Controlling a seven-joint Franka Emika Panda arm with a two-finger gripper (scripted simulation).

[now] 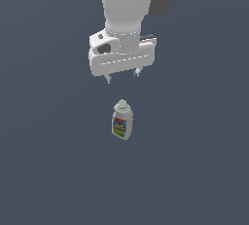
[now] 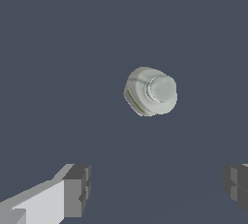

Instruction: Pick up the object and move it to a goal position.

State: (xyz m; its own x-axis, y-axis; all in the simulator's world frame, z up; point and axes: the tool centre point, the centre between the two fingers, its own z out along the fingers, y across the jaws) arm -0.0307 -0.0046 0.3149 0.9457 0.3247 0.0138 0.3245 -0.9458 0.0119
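Note:
The object is a small off-white bottle (image 1: 122, 120) with a round cap and a multicoloured label, standing upright on the dark floor in the middle of the exterior view. From the wrist camera I look straight down on the bottle (image 2: 151, 91), its cap facing me. My gripper (image 1: 122, 76) hangs above the bottle with a clear gap, fingers pointing down. Both fingers (image 2: 77, 189) stand wide apart with nothing between them, and the bottle lies off to one side of the line between them.
A flat dark blue-grey floor (image 1: 58, 160) fills both views. Nothing else shows on it.

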